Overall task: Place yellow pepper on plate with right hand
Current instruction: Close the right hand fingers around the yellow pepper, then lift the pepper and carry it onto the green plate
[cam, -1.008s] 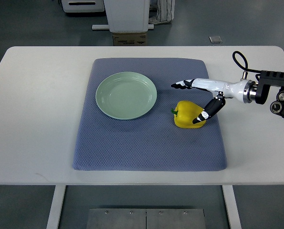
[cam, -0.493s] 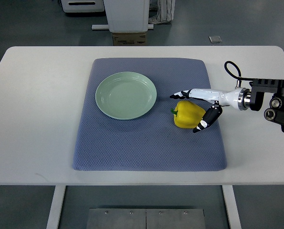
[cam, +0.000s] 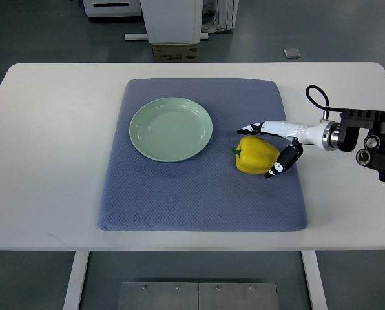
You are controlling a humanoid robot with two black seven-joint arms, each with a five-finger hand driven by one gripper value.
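A yellow pepper (cam: pixel 255 155) with a green stem lies on the blue-grey mat (cam: pixel 202 155), to the right of a pale green plate (cam: pixel 171 128). The plate holds nothing. My right hand (cam: pixel 263 145) comes in from the right edge and sits at the pepper's right side. Its fingers (cam: pixel 250 128) reach over the pepper's far side and its thumb (cam: pixel 281 161) hangs down at the near right side. The fingers are spread and have not closed on the pepper. The left arm does not show.
The mat lies on a white table (cam: pixel 44 148). My right forearm and wrist unit (cam: pixel 367 139) hang over the table's right part. Beyond the far table edge stand a white cabinet base and a cardboard box (cam: pixel 175 50).
My right hand has dropped lower and come down beside the pepper, then drawn back slightly to the right. The pepper and plate have not moved.
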